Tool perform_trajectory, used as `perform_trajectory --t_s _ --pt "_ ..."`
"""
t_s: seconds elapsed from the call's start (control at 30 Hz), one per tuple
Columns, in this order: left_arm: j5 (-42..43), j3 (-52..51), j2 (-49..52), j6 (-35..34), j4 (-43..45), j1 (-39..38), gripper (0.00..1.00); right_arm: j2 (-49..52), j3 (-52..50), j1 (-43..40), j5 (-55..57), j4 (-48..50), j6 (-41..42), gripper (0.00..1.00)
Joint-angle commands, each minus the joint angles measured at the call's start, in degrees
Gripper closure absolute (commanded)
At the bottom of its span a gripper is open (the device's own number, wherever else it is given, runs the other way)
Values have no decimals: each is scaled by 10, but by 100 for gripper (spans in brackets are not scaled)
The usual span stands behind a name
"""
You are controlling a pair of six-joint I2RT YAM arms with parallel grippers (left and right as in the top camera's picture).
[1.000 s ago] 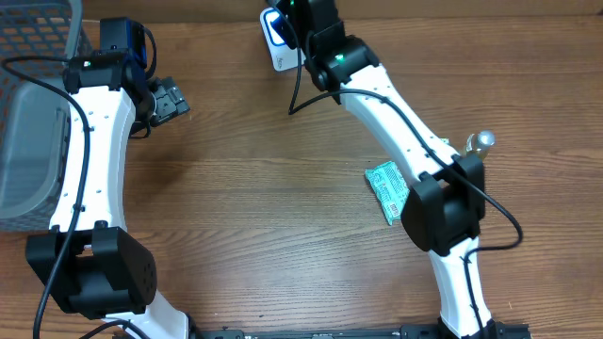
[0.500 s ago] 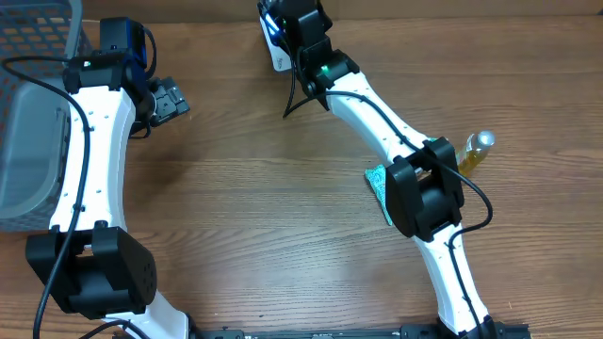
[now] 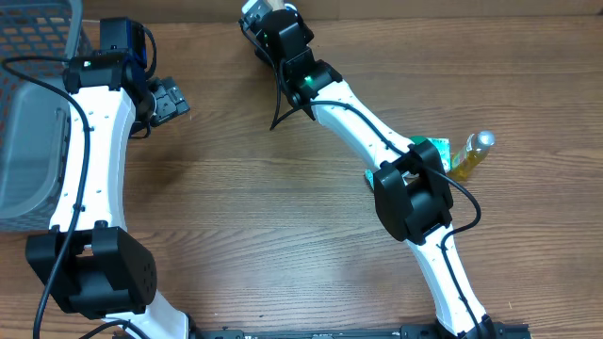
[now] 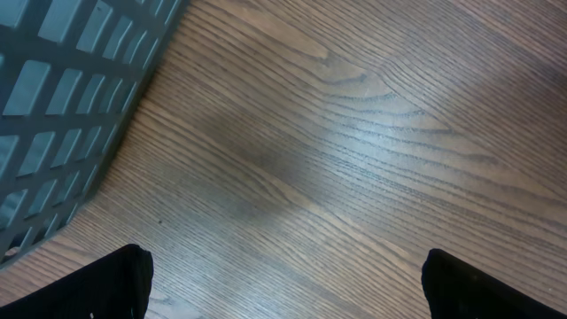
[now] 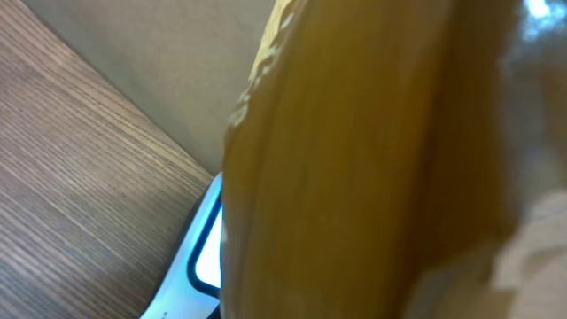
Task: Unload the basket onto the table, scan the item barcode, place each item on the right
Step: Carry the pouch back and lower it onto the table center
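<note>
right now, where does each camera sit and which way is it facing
Overhead: above, looking down on the brown wooden table, grey mesh basket, white left arm and white right arm.
Left wrist: on the left arm, facing down at bare wood; its black fingers, wide apart, at the bottom corners.
Right wrist: on the right arm, close against a glossy yellow item; no fingers seen.
Shared: overhead and left wrist both show basket and table.

I look down remotely on a brown wood-grain table, where a grey mesh basket stands at the left edge. Toward the right side, a green packet, only partly in view, lies just beside a yellow bottle with a silver cap.
</note>
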Motion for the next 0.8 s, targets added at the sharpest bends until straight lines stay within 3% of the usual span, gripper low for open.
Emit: perform_trajectory --t_s 0.0,0.1,0.53,0.77 --pt "-6 6 1 -6 0 1 0 4 -7 -1 -26 -6 2 96" --pt "-6 6 1 -6 0 1 1 4 -7 -1 -68 -13 2 96" --pt "-5 6 1 -6 0 1 0 4 -7 -2 -67 -32 2 96" --pt "-6 6 1 -6 0 1 0 2 -5 -24 -71 -15 60 96"
